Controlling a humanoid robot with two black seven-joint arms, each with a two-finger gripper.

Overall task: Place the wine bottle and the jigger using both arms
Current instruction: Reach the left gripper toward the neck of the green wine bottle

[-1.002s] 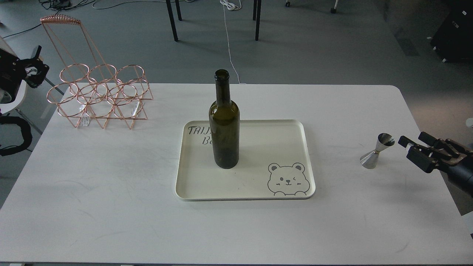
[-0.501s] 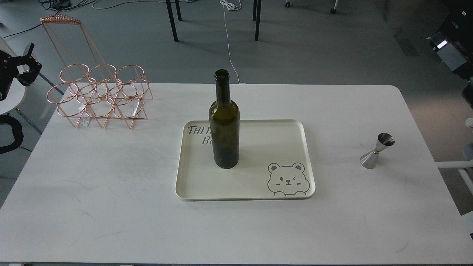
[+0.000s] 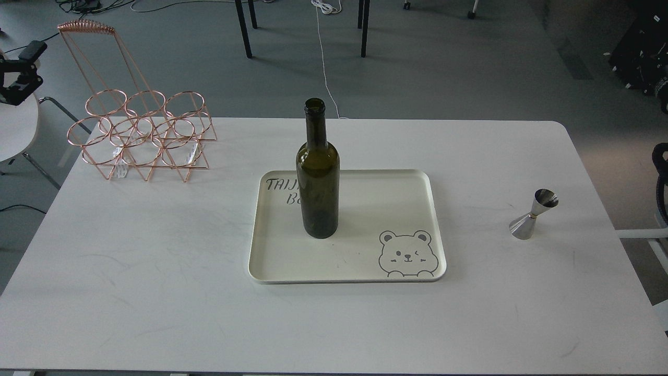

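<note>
The wine bottle (image 3: 318,177), dark olive-green with no label, stands upright on the left half of a cream tray (image 3: 396,209) at the table's middle. The jigger (image 3: 533,215), a small shiny steel double cone, stands upright on the table far to the right, apart from the tray. My left gripper (image 3: 20,73) is at the far left edge, off the table and well away from the bottle; it is small and dark, so I cannot tell its fingers apart. My right gripper shows at the top right edge, dark against a black object, with a black cable loop (image 3: 660,177) below it.
A copper wire bottle rack (image 3: 141,133) with several rings and a tall handle stands at the table's back left corner. The tray bears a bear drawing (image 3: 407,253) and lettering. Chair legs and cables lie on the floor behind the table.
My right gripper, beside the jigger one second ago, has pulled back to the top right edge. My left gripper has risen and drawn back to the far left. Bottle and jigger have not moved.
</note>
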